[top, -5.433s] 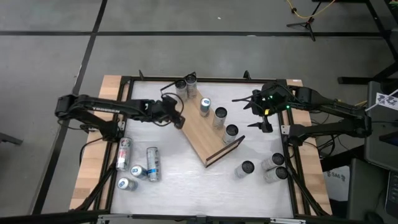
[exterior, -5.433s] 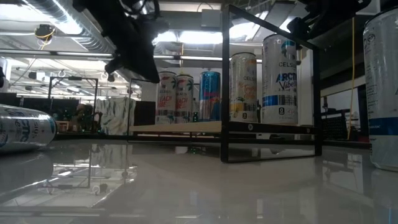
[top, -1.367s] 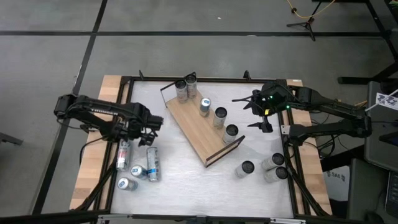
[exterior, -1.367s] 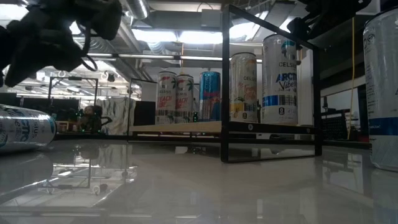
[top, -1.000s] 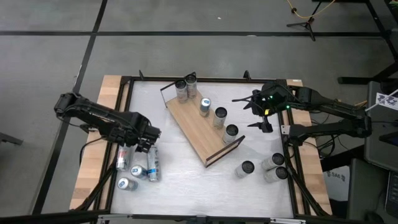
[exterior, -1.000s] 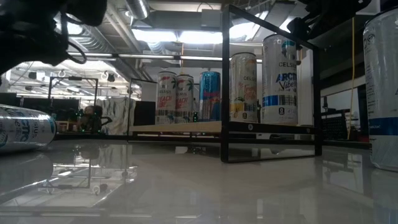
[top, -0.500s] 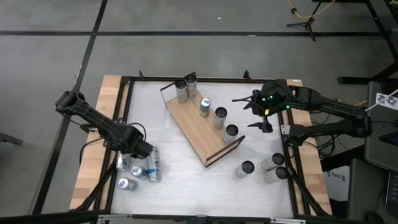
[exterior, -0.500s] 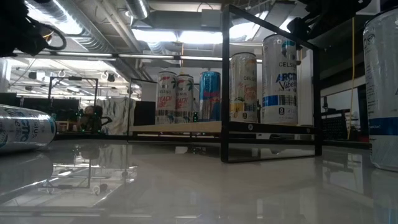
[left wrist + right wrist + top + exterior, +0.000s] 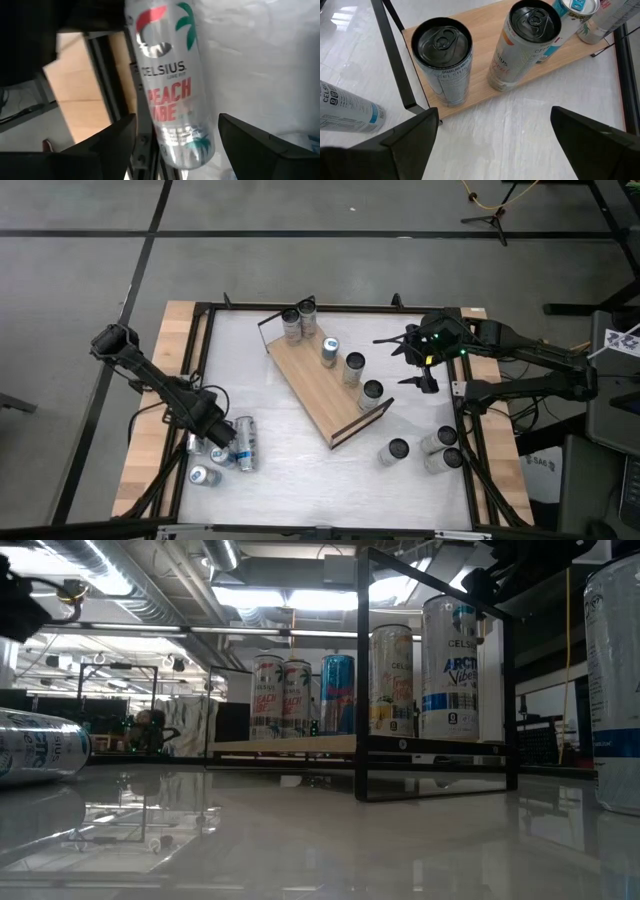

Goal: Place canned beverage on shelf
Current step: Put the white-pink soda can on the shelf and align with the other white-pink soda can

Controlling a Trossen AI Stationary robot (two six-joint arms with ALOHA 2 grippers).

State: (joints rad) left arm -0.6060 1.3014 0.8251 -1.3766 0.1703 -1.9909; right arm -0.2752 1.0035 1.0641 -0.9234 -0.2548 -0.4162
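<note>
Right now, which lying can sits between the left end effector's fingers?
The Celsius Peach Vibe can, leftmost of the lying cans, by the table's frame edge.

We see the white counter (image 9: 300, 470) carrying the wooden shelf (image 9: 318, 390), set diagonally with five upright cans (image 9: 352, 368); loose cans lie left (image 9: 245, 444), three stand right (image 9: 397, 451).

Both grippers' jaws apart, empty.

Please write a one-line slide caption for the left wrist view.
Open left gripper poised over a lying Celsius Peach Vibe can near the table edge.
</note>
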